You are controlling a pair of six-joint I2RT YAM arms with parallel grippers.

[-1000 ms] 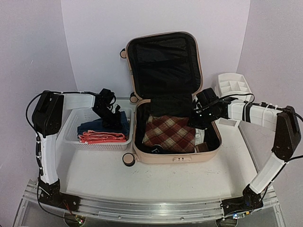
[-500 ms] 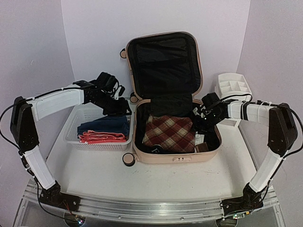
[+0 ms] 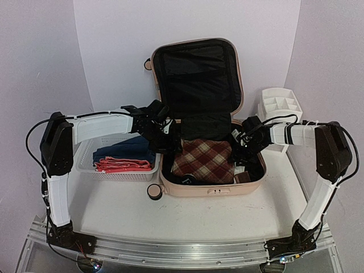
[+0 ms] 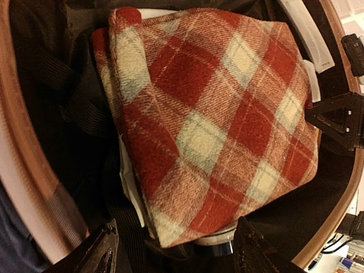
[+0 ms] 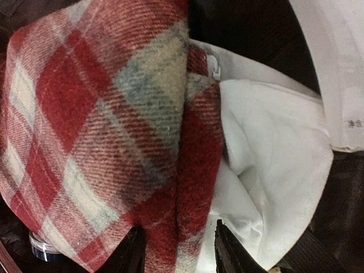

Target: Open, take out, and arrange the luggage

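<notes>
Leftward of the luggage (image 3: pixel 210 190) a second ago, the left hand (image 3: pixel 168 139) has swung off the white basket (image 3: pixel 91 170) and now hangs over the case's left rim. The right hand (image 3: pixel 242 149) has dropped lower at the right side of the plaid cloth (image 3: pixel 203 159).

The luggage lies open in the middle of the desk (image 3: pixel 199 222), its lid standing upright against the back wall and its wheel (image 3: pixel 153 192) at the near left corner. The plaid cloth fills most of the lower shell, resting on a white bundle (image 5: pixel 267 170). A small round jar (image 5: pixel 42 244) sits by the cloth's near edge.

The left hand (image 4: pixel 177 250) is spread wide and holds nothing, with the plaid cloth (image 4: pixel 210 125) below it. The right hand (image 5: pixel 179 253) has its fingers part-way apart on either side of the cloth's folded right edge. Whether they pinch it cannot be told.

The basket touches the case's left wall and holds folded blue clothes (image 3: pixel 128 151) and coral ones (image 3: pixel 122 165). A white drawer organizer (image 3: pixel 280 102) stands at the far right, just behind the right forearm. The desk in front of the case is bare. The shell's raised rim hems in the right hand.
</notes>
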